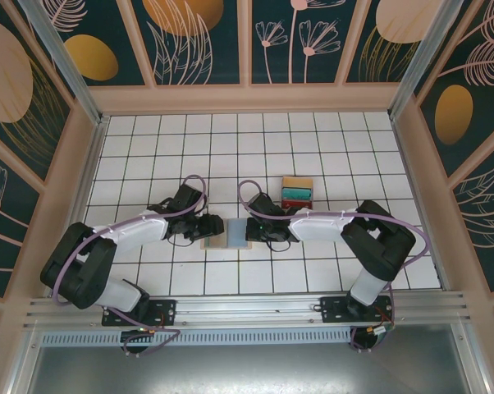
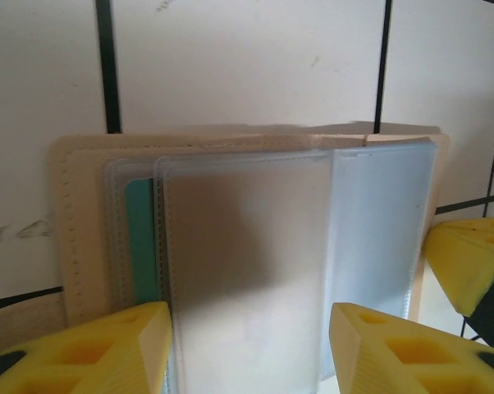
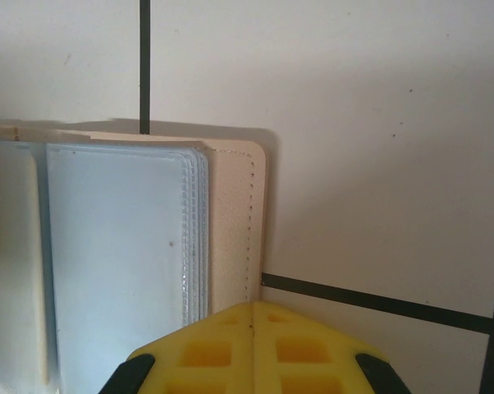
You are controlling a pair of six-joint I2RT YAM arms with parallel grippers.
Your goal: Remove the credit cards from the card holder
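The card holder (image 1: 233, 232) lies open on the tiled surface (image 1: 148, 148), between the arms. The right fingers (image 3: 230, 353), pressed together, rest on its 3 o'clock edge. The left fingers (image 2: 124, 349) stand spread around a clear sleeve (image 2: 247, 263). Emptying looks midway: a teal card (image 2: 140, 238) sits inside, and a pile of cards (image 1: 296, 193) lies at 1 o'clock. The next move calls for pinching that teal card.
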